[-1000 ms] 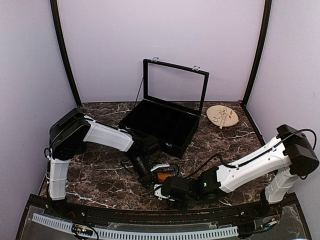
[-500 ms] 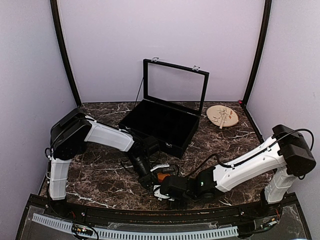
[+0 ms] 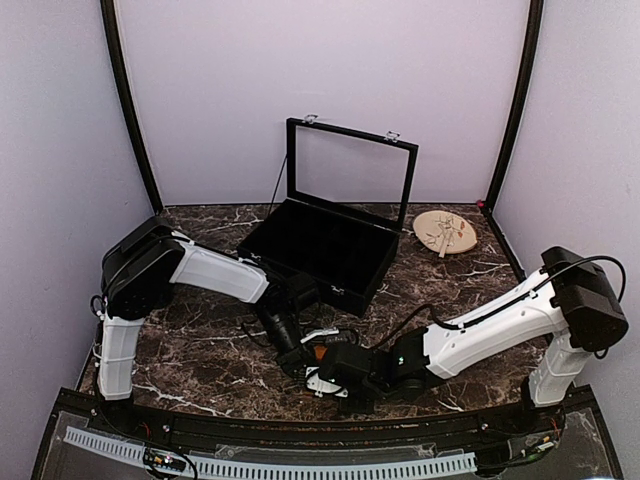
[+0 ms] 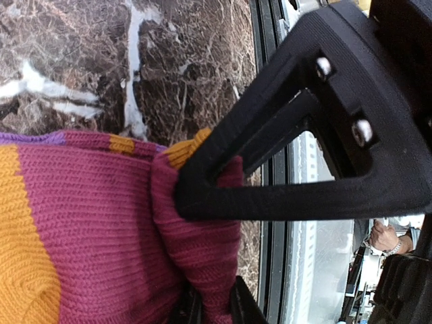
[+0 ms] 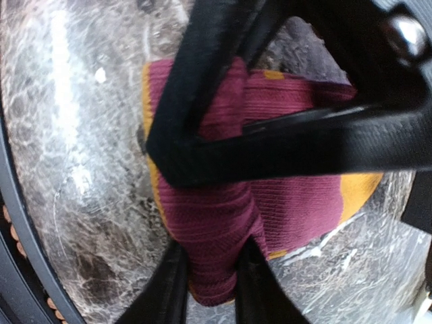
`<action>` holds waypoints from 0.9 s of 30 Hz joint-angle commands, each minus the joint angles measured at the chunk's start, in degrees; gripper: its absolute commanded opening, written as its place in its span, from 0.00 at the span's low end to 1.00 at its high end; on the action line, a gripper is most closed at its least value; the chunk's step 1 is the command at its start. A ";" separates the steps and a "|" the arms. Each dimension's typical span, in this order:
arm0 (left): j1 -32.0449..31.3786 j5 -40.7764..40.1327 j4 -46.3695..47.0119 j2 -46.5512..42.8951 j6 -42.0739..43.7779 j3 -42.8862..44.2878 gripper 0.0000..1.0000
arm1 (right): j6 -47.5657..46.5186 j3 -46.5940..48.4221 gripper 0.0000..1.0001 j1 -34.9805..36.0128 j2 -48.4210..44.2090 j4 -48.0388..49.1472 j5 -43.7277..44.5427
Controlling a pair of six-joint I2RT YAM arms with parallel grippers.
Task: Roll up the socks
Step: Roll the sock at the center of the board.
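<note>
My left gripper is closed nearly all the way, nipping a maroon fold of the striped sock (purple and orange bands run off toward nine o'clock in my wrist view). The sock lies at six o'clock on the marble table, near the front edge. My right gripper, on the sock's three-o'clock side, has its fingers pinched on another maroon fold.

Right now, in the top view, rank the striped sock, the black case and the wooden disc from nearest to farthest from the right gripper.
Measured from the right gripper:
1. striped sock: at its fingertips, near the front edge, centre.
2. black case: behind it, mid-table, lid open.
3. wooden disc: at the back, toward the right.
</note>
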 commanded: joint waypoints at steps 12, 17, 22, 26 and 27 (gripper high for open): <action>2.09 -0.82 -1.21 0.54 -2.19 1.23 0.24 | 1.69 -0.32 0.05 -2.18 1.76 -1.43 -6.68; 2.87 -1.11 -0.70 -0.84 -3.25 0.13 0.28 | 2.40 -0.26 0.03 -3.34 1.72 -1.42 -9.33; 3.67 -2.63 3.39 -4.41 -5.31 -3.65 0.29 | 3.02 0.16 0.02 -4.40 1.61 -1.80 -11.48; 4.83 -3.92 7.17 -7.21 -7.37 -6.70 0.30 | 3.33 0.48 0.02 -5.10 1.47 -2.30 -12.73; 5.03 -4.19 7.90 -7.88 -7.80 -7.14 0.30 | 3.46 0.58 0.02 -5.18 1.48 -2.39 -13.00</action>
